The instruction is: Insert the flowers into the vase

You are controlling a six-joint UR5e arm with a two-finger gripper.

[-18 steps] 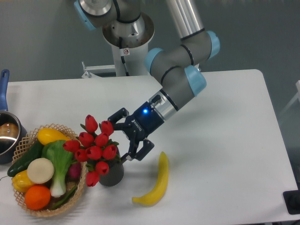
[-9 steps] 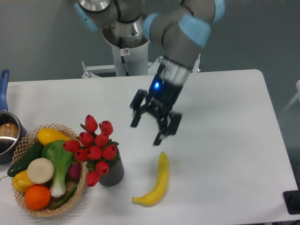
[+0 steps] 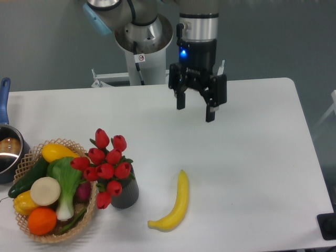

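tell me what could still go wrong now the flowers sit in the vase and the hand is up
1. The flowers are wider than the vase and lean left toward the basket, so the short vase might tip.
2. One bloom droops low over the vase's left side, so the bunch may be seated loosely and could slip.
3. The banana lies near the vase; if the open hand comes back down, it could knock either.

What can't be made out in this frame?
- Flower stems: hidden in the camera view by the red tulips and the rim of the vase, so their depth is unclear.
- Pot: cut off by the left edge.
- Basket interior: covered by produce.
- Gripper fingertip pads: too small.
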